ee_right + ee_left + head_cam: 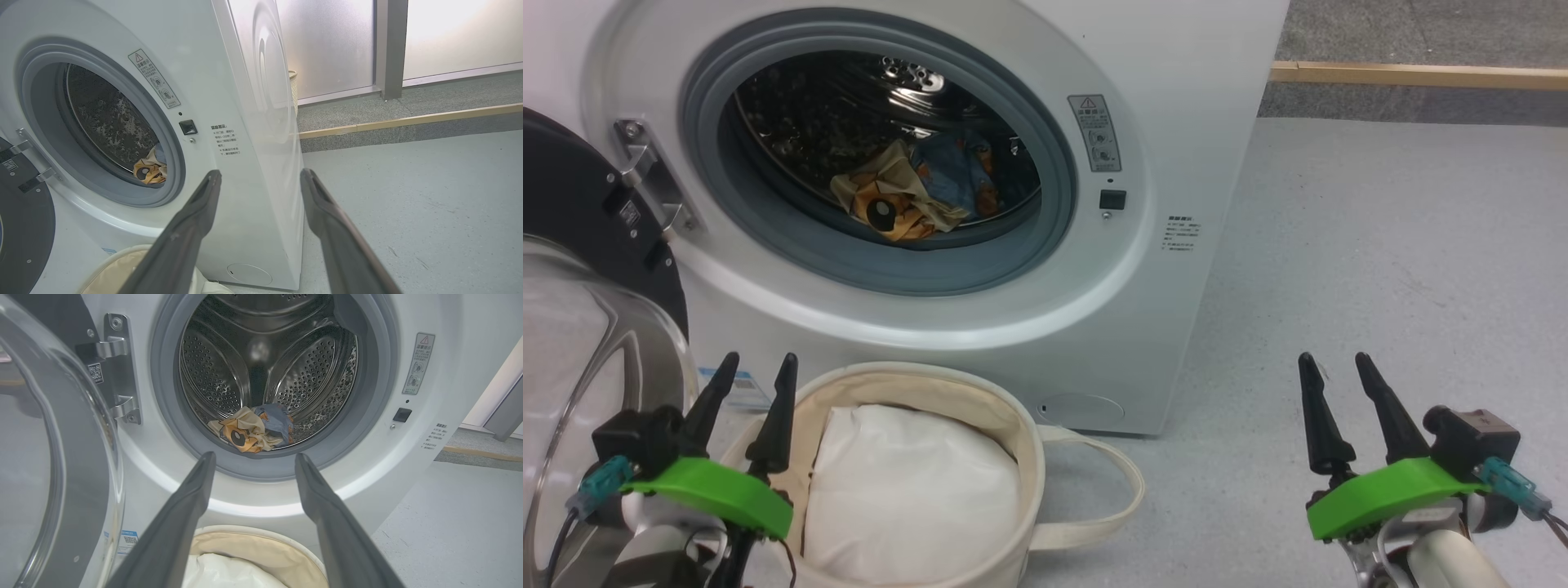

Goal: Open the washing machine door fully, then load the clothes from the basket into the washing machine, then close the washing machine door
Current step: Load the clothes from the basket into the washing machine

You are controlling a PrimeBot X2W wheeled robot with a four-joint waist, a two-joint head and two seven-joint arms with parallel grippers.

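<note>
Although the clothes [923,192] already lay at the bottom of the perforated steel drum [229,375], just behind the grey rubber gasket [1045,147], the washing machine door [572,212] stood swung wide on its hinge [654,180] at the left of the washing machine [1176,122]. Closing it looked like the one step left.

The left gripper [760,359] hovered with its two dark fingers fully parted and nothing between them. It was above the near-left rim of the basket [915,380], just beside the door's clear glass bowl. The right gripper [1334,359] was likewise parted and empty, over bare floor [1380,245] well to the right of the washer. The basket sat on the floor against the washer's front, holding a plain white cushion [907,490].

The likeliest trouble was a finger sliding off the bulging glass, which offers no edge to push against. A push close to the hinge might also leave the door short of its latch. The garment's front fold lay near the gasket lip, so it could be pinched as the door came round.
</note>
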